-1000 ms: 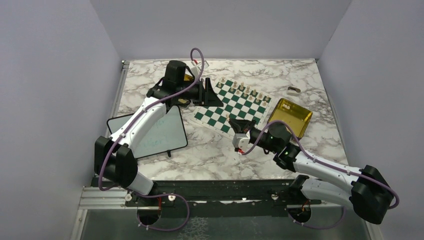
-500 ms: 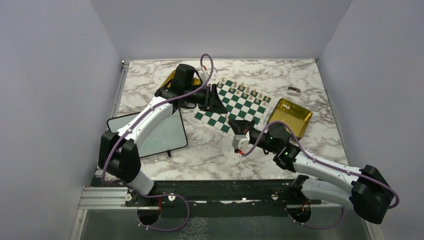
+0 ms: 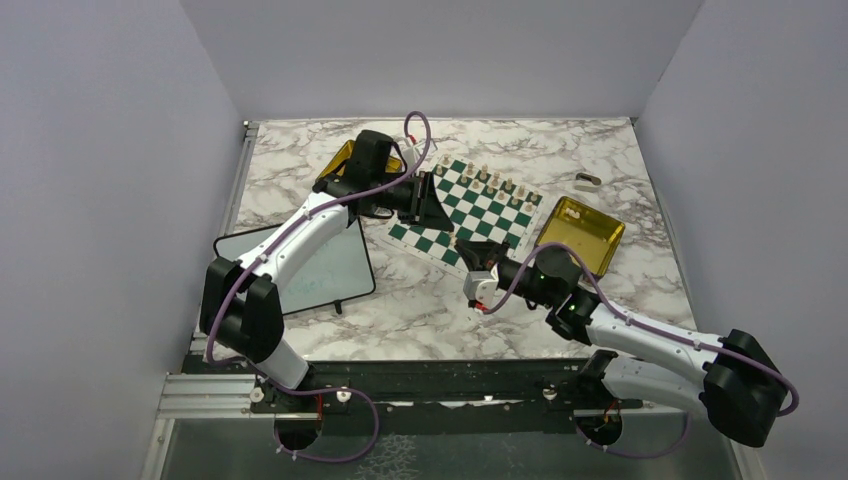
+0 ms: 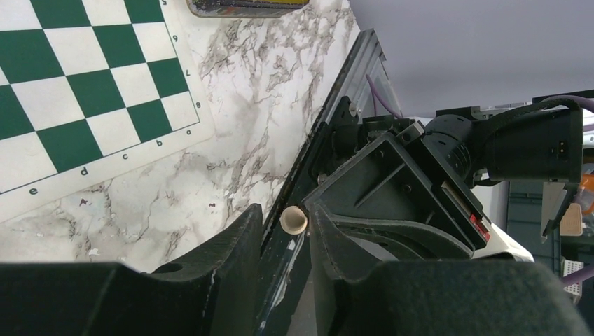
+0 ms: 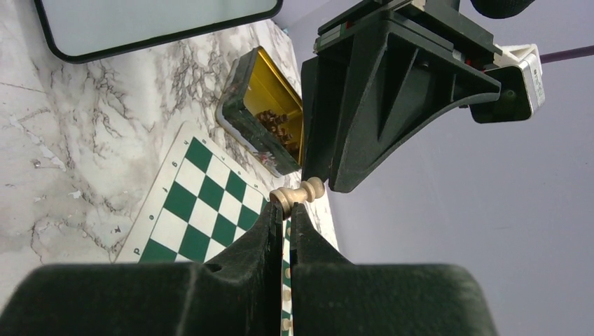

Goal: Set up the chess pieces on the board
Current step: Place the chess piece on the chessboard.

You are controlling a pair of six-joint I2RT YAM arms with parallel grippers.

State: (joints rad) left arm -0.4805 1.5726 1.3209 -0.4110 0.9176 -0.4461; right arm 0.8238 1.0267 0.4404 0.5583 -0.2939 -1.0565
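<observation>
1. The right claw (image 5: 284,210) is clenched on a pale pawn (image 5: 298,194), pinching its base at the very fingertips. The pawn lies sideways with its head pointing away from the claw.
2. Seen from above, this claw hangs over the near corner of the board (image 3: 480,215), a green and white checked mat lying askew on the marble table (image 3: 420,310).
3. The left claw (image 3: 432,200) hangs at the board's left corner and points towards the right claw. Its fingers are spread part way, with a gap between them, and they grasp nothing that shows.
4. The claws face each other closely. From the right wrist, the left claw's black fingers stand just past the pawn's head, and I cannot tell whether they touch it. From the left wrist, the pawn shows end-on in the gap between that claw's fingers.
5. A row of pale pieces (image 3: 495,180) stands upright along the board's far edge.
6. A gold tin (image 3: 580,235) lies just beside the board's right edge.
7. A second tin (image 5: 263,115), with small brown pieces inside, sits beyond the left corner. From above, the left arm covers much of it.
8. A whiteboard (image 3: 315,265) lies left of the board, partly under the left arm.
9. A small grey thing (image 3: 587,181) rests near the far right of the table, well apart from the board
</observation>
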